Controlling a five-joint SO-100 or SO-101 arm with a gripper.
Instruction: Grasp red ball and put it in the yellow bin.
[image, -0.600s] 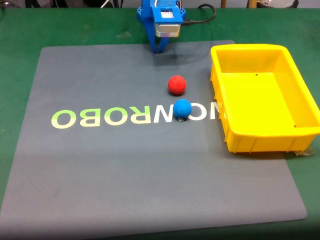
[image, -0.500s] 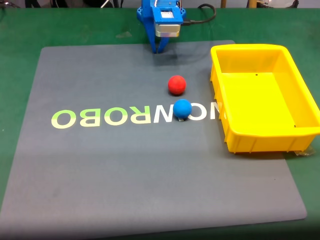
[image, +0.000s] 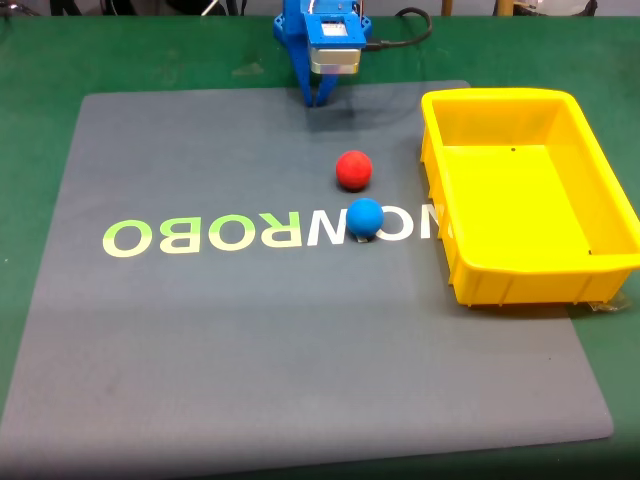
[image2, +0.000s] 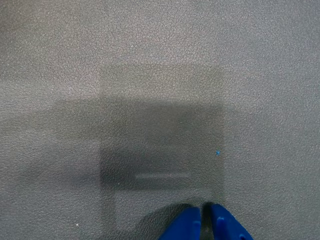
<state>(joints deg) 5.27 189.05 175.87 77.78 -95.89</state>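
The red ball (image: 353, 169) sits on the grey mat (image: 200, 330), just up from the blue ball (image: 365, 217) and nearly touching it, with the yellow bin (image: 455, 250) off to its right in the fixed view. The blue gripper (image: 317, 98) hangs at the mat's far edge, well apart from the red ball; in the wrist view its fingertips (image2: 187, 227) are pressed almost together with only a thin slit between them, holding nothing. The red ball looks small, matte and light, probably foam or soft rubber, so it should take a pinch without slipping, though it will roll if nudged. The best hold seems to be across its widest middle, with the fingers set away from the blue ball.
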